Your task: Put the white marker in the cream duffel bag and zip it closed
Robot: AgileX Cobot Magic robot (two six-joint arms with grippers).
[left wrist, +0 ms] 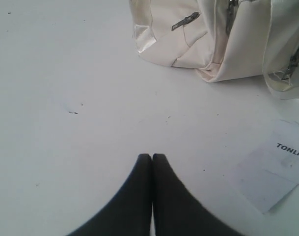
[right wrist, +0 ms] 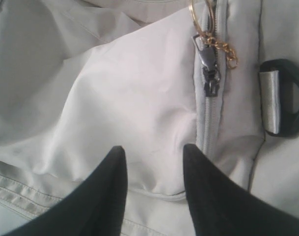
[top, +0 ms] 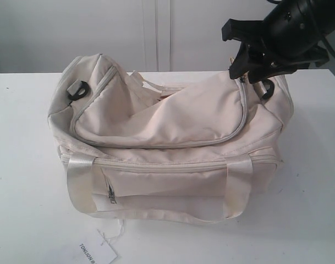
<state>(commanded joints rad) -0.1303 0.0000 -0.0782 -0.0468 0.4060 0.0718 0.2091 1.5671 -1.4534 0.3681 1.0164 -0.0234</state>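
**Setting.** A robot test bench, of the kind found in a laboratory or recording station rather than a home; a plain white table (top: 24, 165) carries a cream duffel bag (top: 173, 126), with a printed paper tag (top: 95, 254) lying on the tabletop just in front of it; the backdrop is flat white wall panelling (top: 101, 33) divided by vertical seams; a black robot arm (top: 299, 22) enters from the upper right of the exterior view; the left wrist view shows small dark scuffs (left wrist: 73, 112) on the tabletop.
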